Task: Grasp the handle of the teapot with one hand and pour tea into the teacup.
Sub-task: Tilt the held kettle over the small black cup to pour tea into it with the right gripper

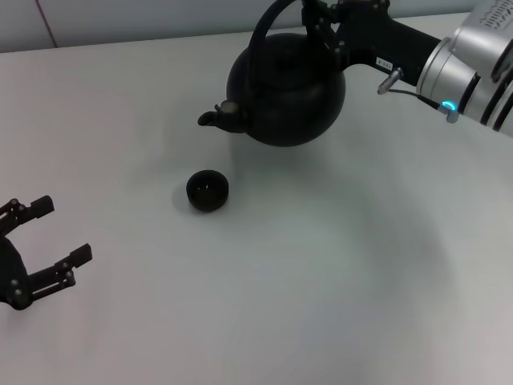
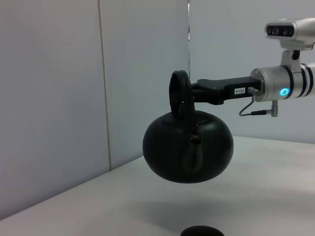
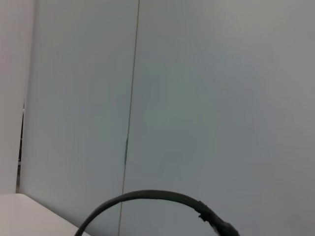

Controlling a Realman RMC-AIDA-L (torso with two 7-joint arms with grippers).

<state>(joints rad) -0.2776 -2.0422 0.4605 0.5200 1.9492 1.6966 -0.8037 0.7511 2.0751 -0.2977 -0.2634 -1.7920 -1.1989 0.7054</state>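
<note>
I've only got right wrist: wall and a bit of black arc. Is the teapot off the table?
Observer: Yes. Left wrist view shows the teapot hanging clear above the table, held by its handle.
Operator: Which gripper has it?
Observer: The right gripper, shut on the handle on the side of the arch.
Operator: Spout over the teacup?
Observer: Not yet pouring. In head view the spout points the robot's left, with the teacup nearer the robot than it.
Operator: Left arm?
Observer: The left gripper is open, near the robot's left table edge, away from both.
</note>
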